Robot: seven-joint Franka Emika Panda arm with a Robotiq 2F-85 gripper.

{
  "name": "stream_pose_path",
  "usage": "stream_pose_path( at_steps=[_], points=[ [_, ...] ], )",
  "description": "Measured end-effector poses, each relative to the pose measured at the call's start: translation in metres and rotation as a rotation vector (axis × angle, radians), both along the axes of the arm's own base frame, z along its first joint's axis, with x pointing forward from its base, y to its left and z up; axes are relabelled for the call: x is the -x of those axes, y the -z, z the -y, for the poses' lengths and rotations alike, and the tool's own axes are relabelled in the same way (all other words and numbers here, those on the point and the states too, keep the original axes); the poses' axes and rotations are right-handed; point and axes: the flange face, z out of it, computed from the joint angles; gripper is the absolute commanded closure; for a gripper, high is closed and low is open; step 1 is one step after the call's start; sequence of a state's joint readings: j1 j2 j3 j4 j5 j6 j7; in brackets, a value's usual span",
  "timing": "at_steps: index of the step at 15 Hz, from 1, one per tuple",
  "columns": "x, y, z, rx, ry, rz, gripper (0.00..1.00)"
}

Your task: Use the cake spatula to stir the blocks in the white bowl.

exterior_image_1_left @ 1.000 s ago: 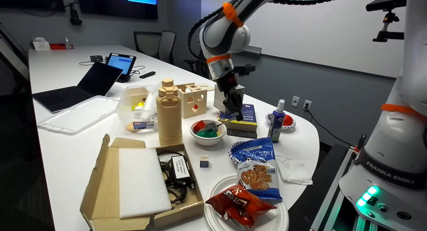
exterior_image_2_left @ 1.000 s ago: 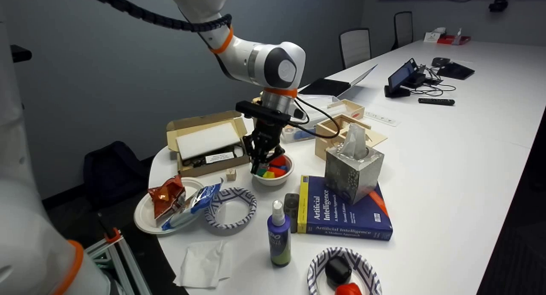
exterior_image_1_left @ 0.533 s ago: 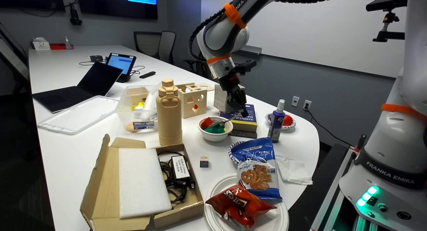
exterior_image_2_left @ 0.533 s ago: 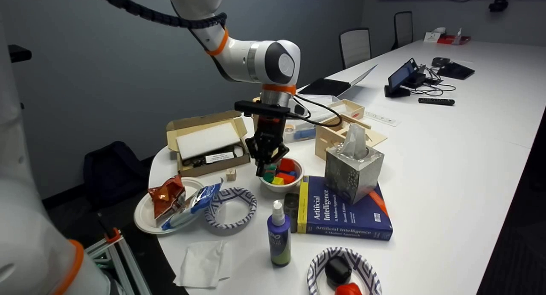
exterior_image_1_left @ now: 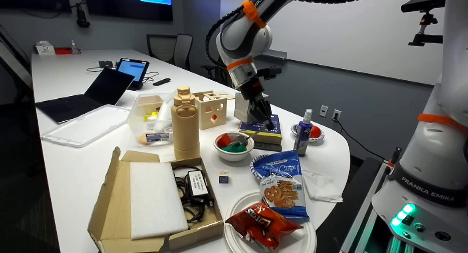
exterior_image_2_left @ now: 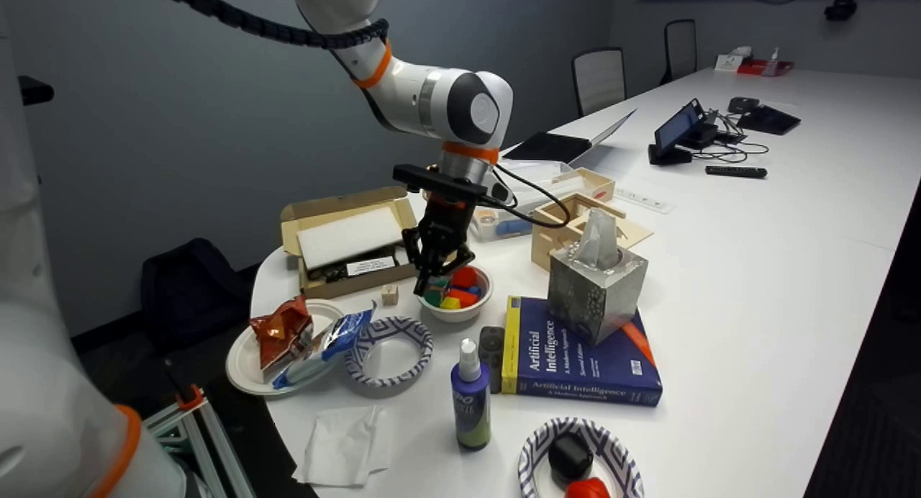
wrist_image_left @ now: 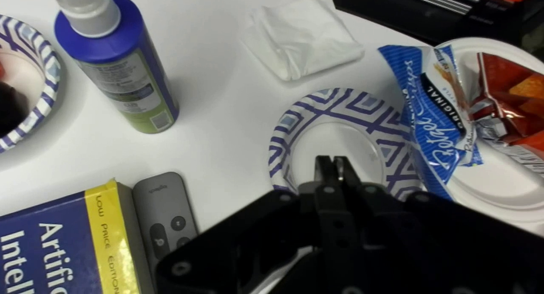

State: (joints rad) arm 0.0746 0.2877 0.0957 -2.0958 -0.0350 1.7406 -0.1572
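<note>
The small white bowl point(exterior_image_1_left: 233, 157) stands on the table and holds blocks, mostly red point(exterior_image_1_left: 223, 140) and green point(exterior_image_1_left: 234, 147). An exterior view also shows the bowl point(exterior_image_2_left: 455, 316) with yellow and blue blocks point(exterior_image_2_left: 464, 297). My gripper point(exterior_image_1_left: 270, 125) is shut on the thin metal cake spatula point(exterior_image_1_left: 256, 132), above and beside the bowl. The spatula slants down and its blade lies in the bowl among the blocks. My gripper also shows in an exterior view point(exterior_image_2_left: 422, 288). In the wrist view my fingertips point(wrist_image_left: 332, 163) are nearly together, with the spatula's metal point(wrist_image_left: 340, 171) glinting between them; the blocks are hidden there.
A book point(exterior_image_2_left: 583, 361) bearing a tissue box point(exterior_image_2_left: 597, 289) and a remote point(exterior_image_2_left: 492, 354) lie close to the bowl. A tall tan bottle point(exterior_image_1_left: 185, 128), an open cardboard box point(exterior_image_1_left: 157, 201), a small cube point(exterior_image_1_left: 223, 177), a patterned paper plate point(wrist_image_left: 293, 137) and a spray bottle point(wrist_image_left: 127, 73) stand around.
The gripper and spatula have swept across and partly back. The white bowl slid along with them, first toward the book, then partly back away from it. The grip is unchanged.
</note>
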Motion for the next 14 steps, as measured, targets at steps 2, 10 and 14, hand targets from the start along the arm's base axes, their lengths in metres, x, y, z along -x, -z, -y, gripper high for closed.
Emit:
stream_pose_path(
  at_steps=[2,10,14],
  points=[
    [-0.003,-0.003,-0.002,-0.052,0.021,0.002,0.99],
    [-0.019,-0.014,0.009,0.037,0.03,0.092,0.99],
    [-0.016,-0.017,0.011,0.108,0.015,0.08,0.99]
  ],
)
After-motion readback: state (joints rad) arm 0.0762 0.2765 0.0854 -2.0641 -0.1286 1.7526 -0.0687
